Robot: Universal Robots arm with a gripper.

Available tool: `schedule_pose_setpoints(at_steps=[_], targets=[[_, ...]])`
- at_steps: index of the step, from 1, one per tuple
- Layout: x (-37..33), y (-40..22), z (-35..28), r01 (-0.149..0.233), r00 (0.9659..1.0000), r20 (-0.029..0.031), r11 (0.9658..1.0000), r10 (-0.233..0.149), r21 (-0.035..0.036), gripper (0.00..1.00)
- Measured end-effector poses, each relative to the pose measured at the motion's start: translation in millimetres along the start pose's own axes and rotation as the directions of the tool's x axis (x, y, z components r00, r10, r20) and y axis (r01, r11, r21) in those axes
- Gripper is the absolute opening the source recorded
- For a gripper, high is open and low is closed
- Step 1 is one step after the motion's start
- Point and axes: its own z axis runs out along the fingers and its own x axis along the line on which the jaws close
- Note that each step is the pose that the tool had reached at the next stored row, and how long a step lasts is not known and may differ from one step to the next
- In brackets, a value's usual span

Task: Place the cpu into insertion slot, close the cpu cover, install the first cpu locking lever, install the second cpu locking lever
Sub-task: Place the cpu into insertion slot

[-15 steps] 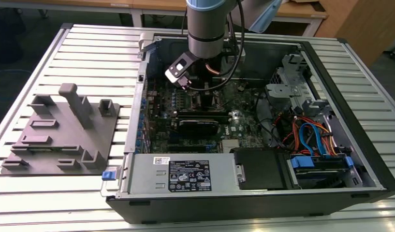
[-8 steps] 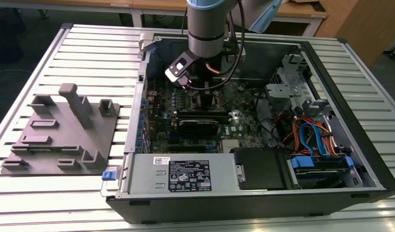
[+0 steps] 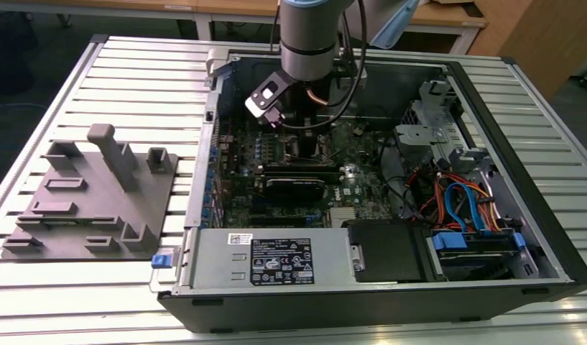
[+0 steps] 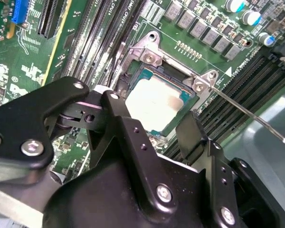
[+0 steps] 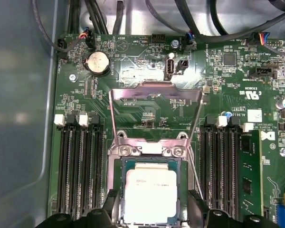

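The cpu lies in the insertion slot, the cpu cover flipped open beyond it. The pincer straddles the cpu but is not gripping it. Rising while clamped could drag the cpu askew.

Cpu lying in the insertion slot, cpu cover standing open.
The cpu, a small square chip with a dull silver top, is sitting flat inside the insertion slot. The cpu cover, a thin silvery frame with a big window, is standing raised from the slot's hinged edge. One locking lever, a thin wire rod, is sticking out free beside the slot.
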Motion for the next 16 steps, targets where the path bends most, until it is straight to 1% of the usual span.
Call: schedule_pose_setpoints(at_steps=[2,3,4,6,7,8,9,11,12,13,14,15,16], targets=[[0.0,1.1,-2.1,0.000,1.0000,-0.0001,1.0000,0.000,0.0075,0.65],[0.0,1.6,-3.2,0.000,1.0000,-0.0001,0.9999,0.000,0.0116,0.59],[0.0,1.9,-4.1,0.000,1.0000,-0.0001,0.9999,0.000,0.0147,0.59],[0.0,2.5,-5.8,0.000,1.0000,-0.0005,0.9998,0.000,0.0214,0.47],[0.1,2.9,-6.4,0.000,1.0000,-0.0008,0.9997,0.000,0.0251,0.47],[0.1,3.3,-6.9,0.000,1.0000,-0.0010,0.9996,0.000,0.0291,0.42],[0.1,3.8,-7.3,0.000,1.0000,-0.0011,0.9994,0.000,0.0332,0.42],[0.0,5.8,-7.8,0.000,1.0000,-0.0013,0.9991,0.000,0.0434,0.30],[0.0,7.7,-8.0,-0.001,1.0000,-0.0012,0.9987,0.001,0.0507,0.24],[0.0,9.5,-8.1,0.000,1.0000,-0.0013,0.9983,0.001,0.0582,0.24],[0.0,10.3,-8.1,0.000,1.0000,-0.0017,0.9980,0.001,0.0630,0.18],[-0.1,10.3,-8.2,0.000,1.0000,-0.0025,0.9979,0.001,0.0643,0.18],[-0.1,10.3,-8.1,-0.001,1.0000,-0.0035,0.9979,0.001,0.0643,0.12]])
